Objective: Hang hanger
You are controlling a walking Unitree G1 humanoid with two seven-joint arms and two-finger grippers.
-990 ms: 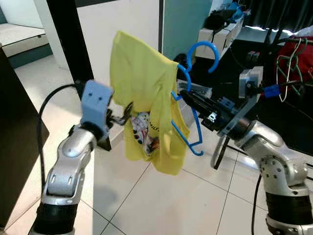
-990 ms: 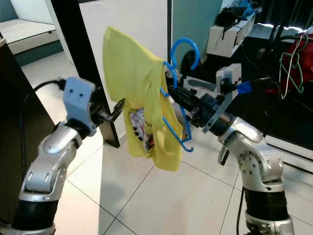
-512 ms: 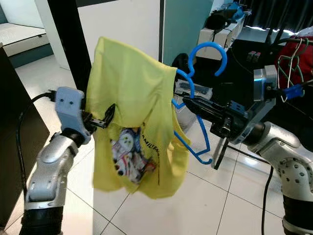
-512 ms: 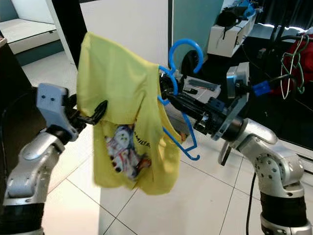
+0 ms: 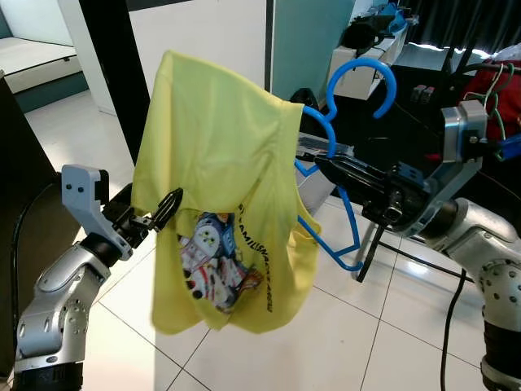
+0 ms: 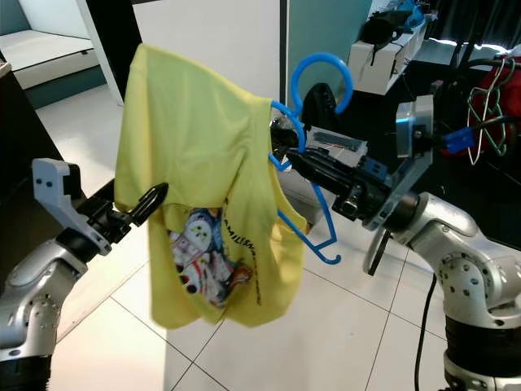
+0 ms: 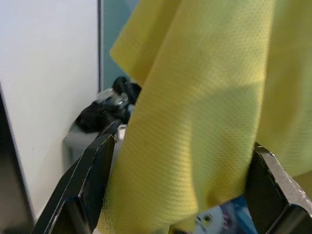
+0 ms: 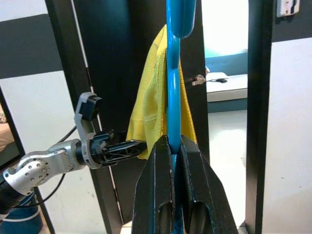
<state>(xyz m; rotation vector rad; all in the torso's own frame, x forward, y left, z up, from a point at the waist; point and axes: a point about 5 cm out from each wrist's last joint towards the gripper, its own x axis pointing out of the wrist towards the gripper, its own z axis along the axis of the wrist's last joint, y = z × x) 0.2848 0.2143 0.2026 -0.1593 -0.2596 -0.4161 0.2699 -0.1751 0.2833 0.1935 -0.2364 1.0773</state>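
r gripper (image 5: 326, 165) is clamped tight on the blue hanger (image 5: 346, 147), pinching the stem just under the hook w/ the hook curling up above the fingers. Hanger's long axis runs down and away from that grip, one shoulder poking out bare on the r arm side, other one buried in the yellow shirt (image 5: 224, 187) draped over it. L gripper (image 6: 155, 198) sits on the far side of the shirt from the hanger, fingers spread w/ a fold of fabric between them, can't tell if it's actually pinching. So imo r arm does the hanging, hook's already upright. Red clothes (image 5: 488, 90) sit beyond the hanger on the r arm side, prob the rack but can't see a rail
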